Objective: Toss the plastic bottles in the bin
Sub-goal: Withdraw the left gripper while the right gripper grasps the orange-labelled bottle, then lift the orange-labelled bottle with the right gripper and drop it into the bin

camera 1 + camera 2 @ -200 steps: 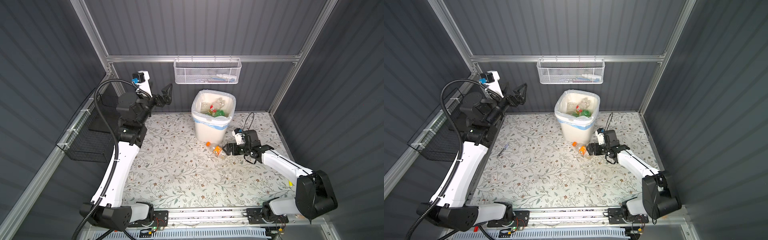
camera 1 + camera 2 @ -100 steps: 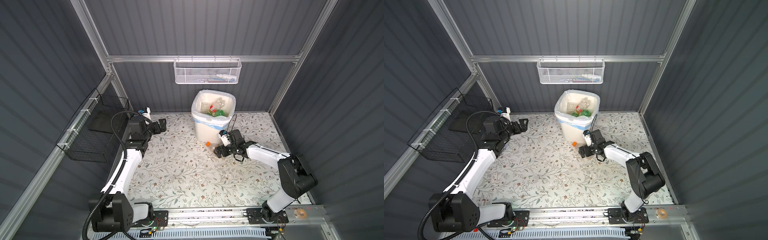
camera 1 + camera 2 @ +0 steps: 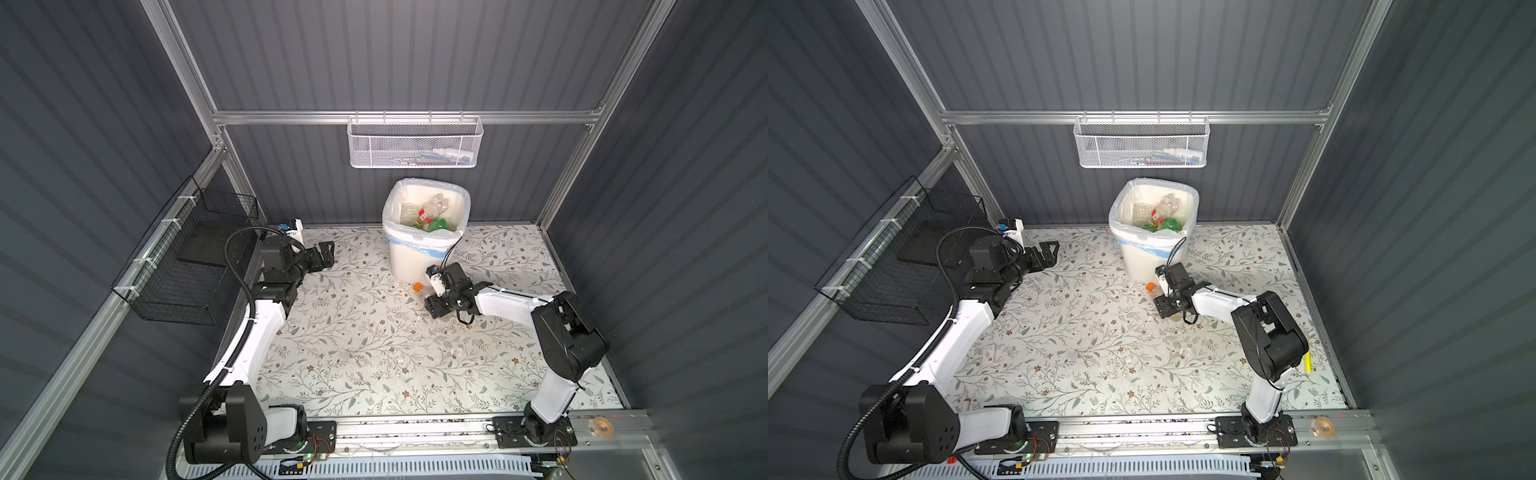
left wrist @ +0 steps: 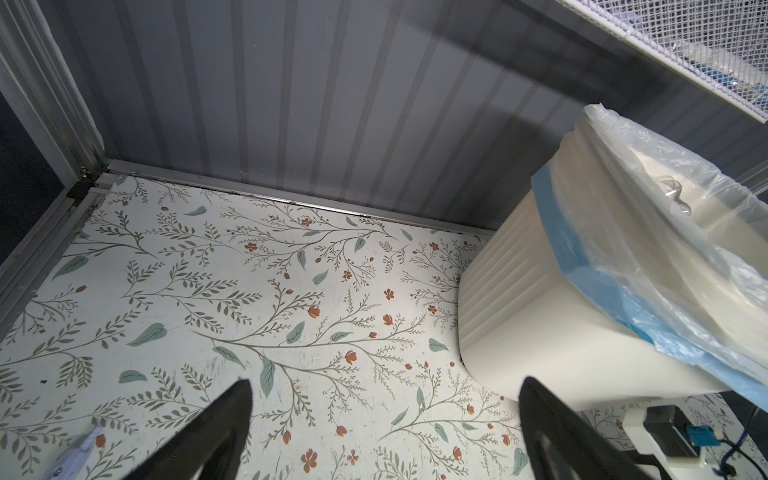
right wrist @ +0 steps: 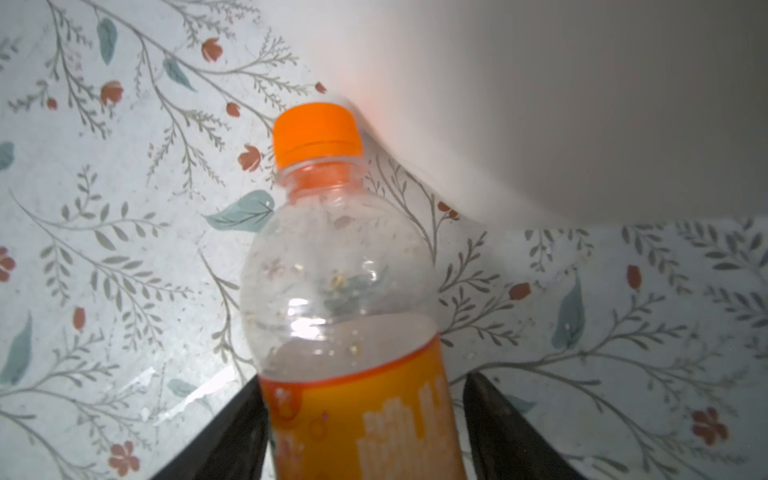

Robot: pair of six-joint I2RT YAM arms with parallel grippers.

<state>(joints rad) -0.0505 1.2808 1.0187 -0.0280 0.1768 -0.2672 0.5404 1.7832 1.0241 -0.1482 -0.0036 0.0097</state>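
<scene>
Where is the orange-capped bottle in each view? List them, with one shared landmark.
In a top view: the orange-capped bottle, centre, cap showing at the foot of the bin.
In a top view: same spot, slightly further left.
Left wrist: not in it.
Right wrist: close up, cap towards the bin.
Shared landmark: the bin, in all four.

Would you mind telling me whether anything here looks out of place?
One orange-capped bottle lies on its side on the table at the foot of the bin, not in it; the right gripper straddles its label. A yellow pen also lies by the table's right edge.
</scene>
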